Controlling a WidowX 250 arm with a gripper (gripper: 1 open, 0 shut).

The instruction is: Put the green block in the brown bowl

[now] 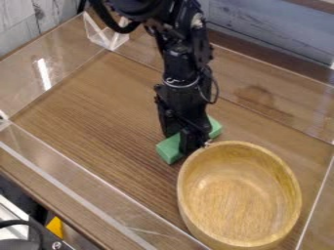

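Camera view from the front corner takes in one black robot arm (183, 59), one green block (174, 146) and one brown bowl (239, 192), all on a wood-grain tabletop (92, 117) ringed by clear plastic walls (53, 186). From where I stand, the arm reaches straight down at the middle of the table, and its single gripper (185, 137) sits right on top of the green block, fingers down either side of it and clamped on it. The block lies flat on the tabletop, just beside the upper-left rim of the bowl; whether it touches the rim I cannot tell. Green shows on both sides of the fingers, a longer end toward the lower left and a smaller corner at the right. The bowl stands upright at the lower right with nothing in it.
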